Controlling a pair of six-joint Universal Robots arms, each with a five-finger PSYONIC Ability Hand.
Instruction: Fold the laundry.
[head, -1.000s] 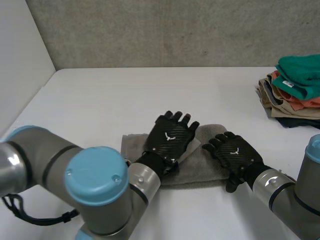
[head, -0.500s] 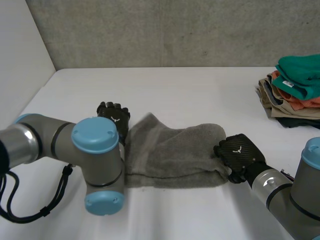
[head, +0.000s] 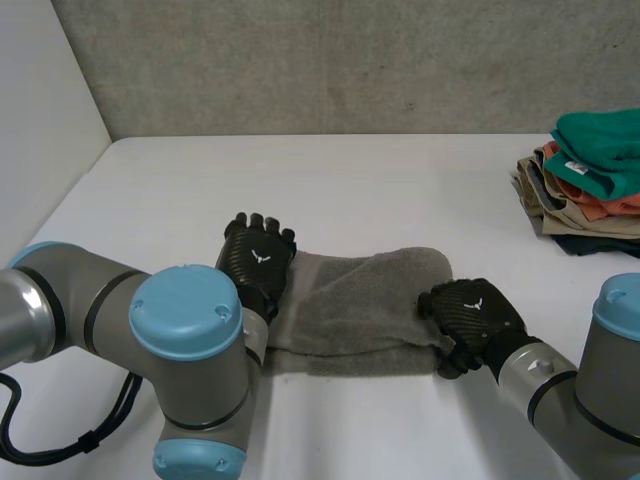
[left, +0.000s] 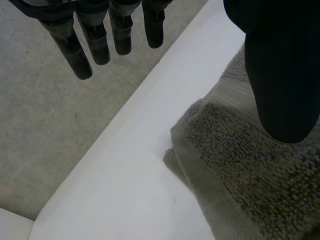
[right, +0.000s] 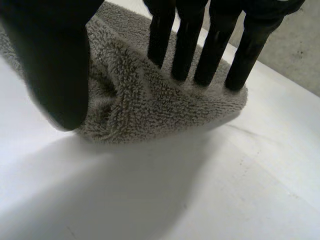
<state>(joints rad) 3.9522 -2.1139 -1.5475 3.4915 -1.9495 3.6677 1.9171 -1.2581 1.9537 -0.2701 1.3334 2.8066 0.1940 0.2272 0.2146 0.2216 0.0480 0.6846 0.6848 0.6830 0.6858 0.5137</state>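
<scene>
Grey terry towel (head: 360, 315) lies folded into a long band at the near middle of the table (head: 330, 190), its looped pile coarse, with a flatter woven strip by its left end. Bare table spreads far of it up to the grey wall (head: 330, 60). A clothes pile (head: 590, 180) sits far right, well apart. A small white tag (head: 575, 167) on the pile's green top piece is too small to read. Left hand (head: 257, 262) is over the towel's left end, fingers straight and spread, thumb above the cloth. Right hand (head: 470, 312) pinches the right end, fingers on top, thumb at the near fold
</scene>
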